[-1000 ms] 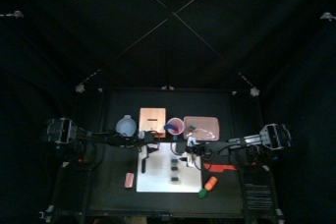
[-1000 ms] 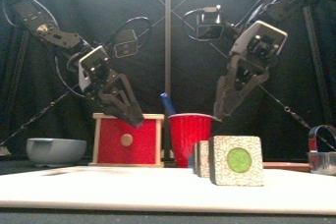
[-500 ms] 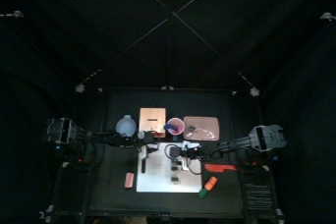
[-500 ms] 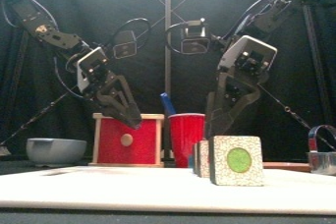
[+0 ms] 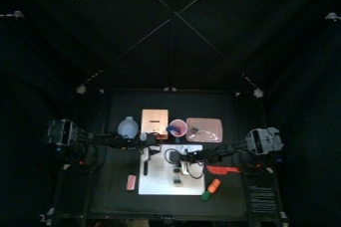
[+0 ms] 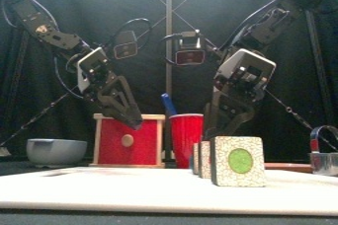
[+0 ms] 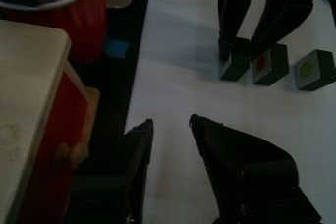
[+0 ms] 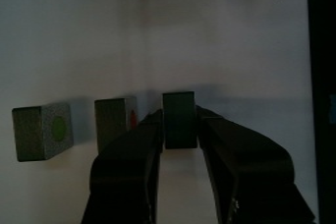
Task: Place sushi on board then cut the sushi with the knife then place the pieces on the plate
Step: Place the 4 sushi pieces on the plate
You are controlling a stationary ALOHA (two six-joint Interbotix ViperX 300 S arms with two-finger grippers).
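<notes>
Right gripper [image 8: 179, 130] has dropped and swung in toward the middle over the last second. It was high and off to the right; now its jaws straddle the end sushi piece [image 8: 179, 105], one jaw against each flank. Can't tell whether they squeeze it.

Two more sushi pieces [image 8: 116, 125] [image 8: 39, 133] stand just beside it in a row with gaps between, all three on the white board [image 8: 157, 31]. Roll already parted, so I judge cutting is done and transfer is starting.

Pink plate [image 5: 202, 127] lies behind the board, to the right, with no sushi visible on it. Next move likely needs a lift without knocking over the neighbouring piece.

Left gripper [image 7: 170, 123] has barely moved, jaws apart and holding nothing, over the board's left side near the wooden box [image 7: 27, 90] and red cup [image 7: 66, 12].
</notes>
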